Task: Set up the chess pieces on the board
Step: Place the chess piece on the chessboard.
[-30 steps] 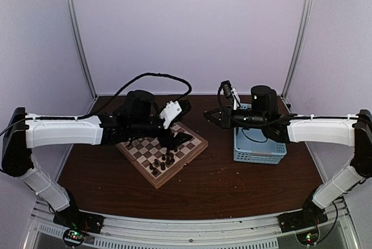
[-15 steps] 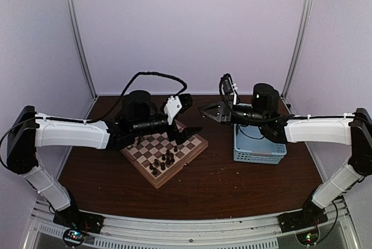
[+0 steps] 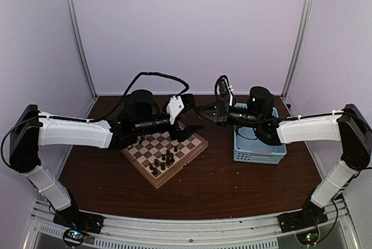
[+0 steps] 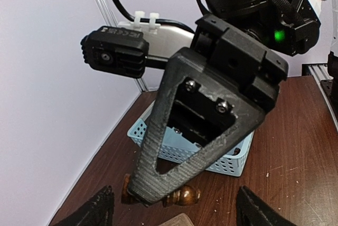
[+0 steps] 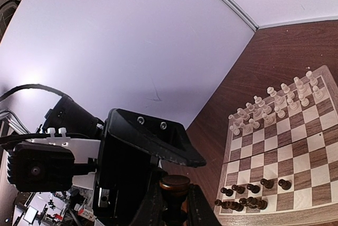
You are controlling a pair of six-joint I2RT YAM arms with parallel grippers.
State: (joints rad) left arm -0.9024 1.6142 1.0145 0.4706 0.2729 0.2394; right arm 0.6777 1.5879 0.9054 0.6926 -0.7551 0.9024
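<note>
In the overhead view, the left arm is reaching in from the left edge toward the centre of the brown table. Below its forearm, the chessboard is lying turned like a diamond, left of centre in the frame. A cluster of dark brown chessmen is standing near the board's lower edge. In the right wrist view, the cream chessmen are standing in two rows along the board's far side, with more dark ones in a row at its near side.

The left gripper is hovering above the board's right corner. Its fingers are spread wide apart and are grasping nothing.

Just to its right, the right gripper is meeting it nose to nose in mid-air above the table, at the centre of the overhead frame. Its fingers are clenched on a single dark brown chess piece. From the left wrist camera, that piece is showing sideways at the tip of the triangular finger, low in the frame, between the left gripper's spread fingertips. I cannot tell whether they are touching it.

Farther right, a light blue lattice basket is sitting on the table, well apart from the board. The right arm is stretching over it from the right edge.
</note>
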